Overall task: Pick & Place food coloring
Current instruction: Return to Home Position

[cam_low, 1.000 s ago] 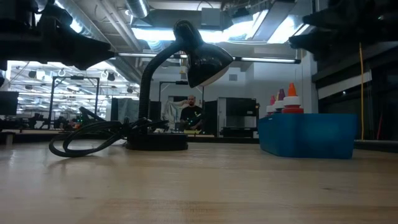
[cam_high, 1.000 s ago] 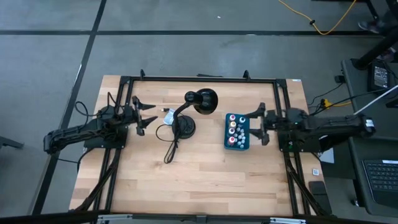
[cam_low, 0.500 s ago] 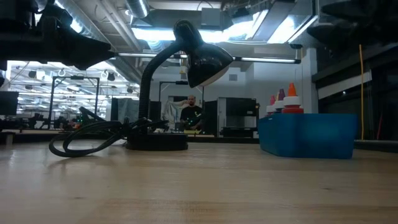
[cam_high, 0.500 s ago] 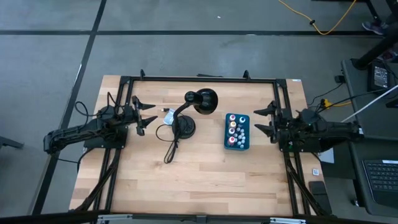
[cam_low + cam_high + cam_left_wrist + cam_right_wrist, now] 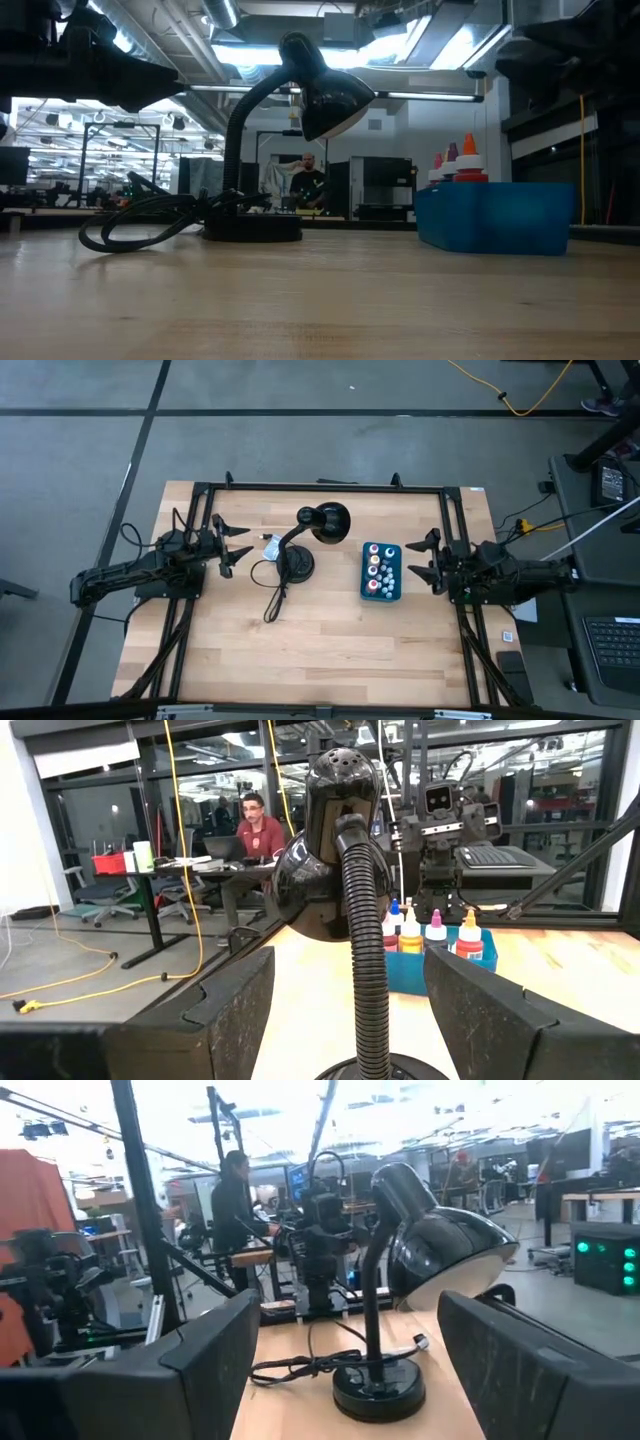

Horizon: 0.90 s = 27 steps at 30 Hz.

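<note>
Several small food coloring bottles [image 5: 375,566] stand upright in a teal box [image 5: 396,596] right of the table's middle. Their coloured caps [image 5: 458,160] rise above the box wall [image 5: 495,215], and the left wrist view shows them too [image 5: 430,932]. My right gripper [image 5: 421,556] hovers open just right of the box, pointing level toward the table's left, with nothing between its fingers. My left gripper [image 5: 238,544] waits open at the table's left side, facing the lamp.
A black desk lamp [image 5: 297,564] stands on its round base at the table's middle, its head [image 5: 328,522] toward the far edge and its cable [image 5: 272,600] trailing toward the near edge. A small white tag [image 5: 268,543] lies beside it. A person [image 5: 258,820] sits beyond the table.
My right arm has folded back toward the table's right edge. Its gripper has drawn away from the teal box and stays open. The bottles, the box and my left arm have not moved.
</note>
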Each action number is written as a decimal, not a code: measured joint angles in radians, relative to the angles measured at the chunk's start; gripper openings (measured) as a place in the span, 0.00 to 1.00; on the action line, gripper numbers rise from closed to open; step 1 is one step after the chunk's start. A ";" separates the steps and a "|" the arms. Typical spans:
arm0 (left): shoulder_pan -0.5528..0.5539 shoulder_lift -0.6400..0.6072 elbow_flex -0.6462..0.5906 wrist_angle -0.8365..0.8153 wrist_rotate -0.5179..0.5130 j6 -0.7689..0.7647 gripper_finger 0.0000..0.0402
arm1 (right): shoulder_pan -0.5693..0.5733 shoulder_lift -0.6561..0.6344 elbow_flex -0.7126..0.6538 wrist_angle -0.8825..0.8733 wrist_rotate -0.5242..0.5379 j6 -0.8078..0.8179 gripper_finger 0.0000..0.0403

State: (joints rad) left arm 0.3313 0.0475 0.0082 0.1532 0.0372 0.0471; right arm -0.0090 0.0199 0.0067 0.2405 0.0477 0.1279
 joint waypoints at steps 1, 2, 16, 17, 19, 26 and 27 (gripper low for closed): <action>0.000 0.000 0.000 0.000 0.000 0.000 0.62 | 0.000 -0.005 0.000 -0.001 -0.006 -0.002 0.76; 0.000 0.000 0.000 0.000 0.000 0.000 0.62 | 0.000 -0.010 0.000 -0.012 -0.015 -0.003 0.76; 0.000 0.000 0.000 0.000 0.000 0.000 0.63 | 0.000 -0.016 0.000 -0.210 0.007 0.023 0.76; 0.000 0.000 0.000 0.000 0.000 0.000 0.63 | 0.000 -0.013 0.000 -0.209 0.009 0.036 0.76; 0.000 0.000 0.000 0.000 0.000 0.000 0.63 | 0.000 -0.009 0.000 -0.209 0.010 0.051 0.76; 0.000 0.000 0.000 0.000 0.000 0.000 0.63 | 0.000 -0.009 0.000 -0.209 0.011 0.050 0.76; 0.000 0.000 0.000 0.000 0.000 0.000 0.63 | 0.000 -0.009 0.000 -0.209 0.011 0.050 0.76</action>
State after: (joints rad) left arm 0.3311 0.0475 0.0082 0.1532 0.0372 0.0471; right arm -0.0090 0.0105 0.0067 0.0311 0.0586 0.1782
